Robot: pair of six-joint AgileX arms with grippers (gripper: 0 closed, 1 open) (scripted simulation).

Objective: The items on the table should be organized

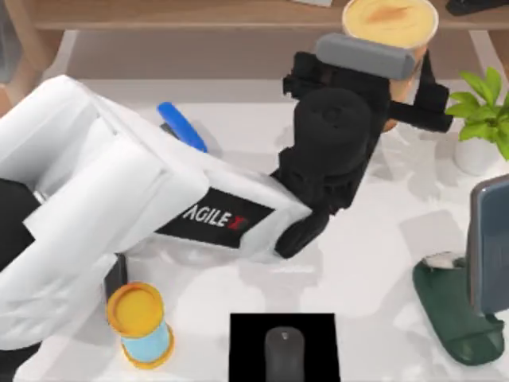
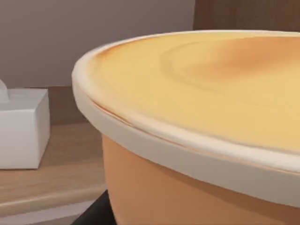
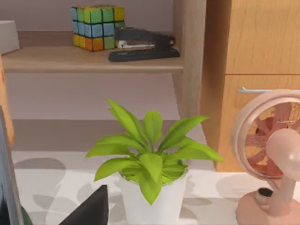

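The left arm reaches across the counter [image 1: 374, 263] with its pincer [image 1: 390, 87] holding the orange cup [image 1: 390, 24] up in the air in front of the wooden shelf [image 1: 199, 14]. The mouse [image 1: 284, 354] lies on a black mat [image 1: 246, 342], well forward of the cup.

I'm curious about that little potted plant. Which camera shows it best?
The right wrist view: the potted plant stands whole in the middle, green leaves above a white pot, beside a pink desk fan. The top view catches it at the table's right edge, partly cut off. The left wrist view faces the orange cup instead.
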